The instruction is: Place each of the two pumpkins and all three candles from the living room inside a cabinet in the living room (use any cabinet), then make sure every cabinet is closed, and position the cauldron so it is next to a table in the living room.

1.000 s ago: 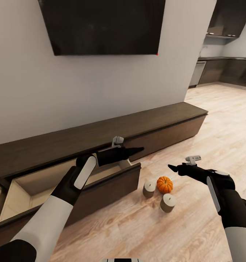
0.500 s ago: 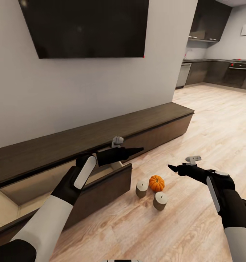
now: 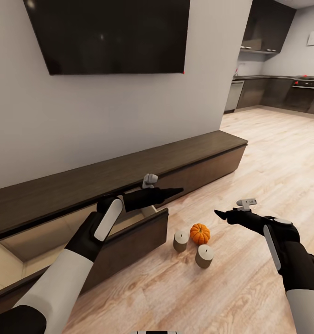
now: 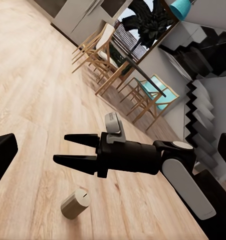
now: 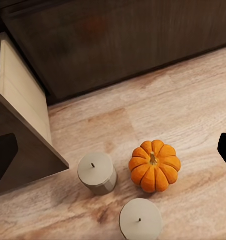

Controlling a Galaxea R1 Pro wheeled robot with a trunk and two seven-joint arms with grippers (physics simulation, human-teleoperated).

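Pumpkin (image 3: 200, 233) and two candles on the wood floor, just beside the cabinet's (image 3: 129, 174) open drawer (image 3: 143, 234).

Right claw (image 3: 223, 214) hangs above the cluster, empty; in the left wrist view its fingers stand spread. Left claw (image 3: 175, 190) hovers over the drawer; whether it is spread, I cannot tell. Best lower the right claw straight onto the ribbed, rounded orange pumpkin, clear of the nearer candle (image 3: 204, 256) and farther candle (image 3: 180, 241), smooth grey stubs that could tip.
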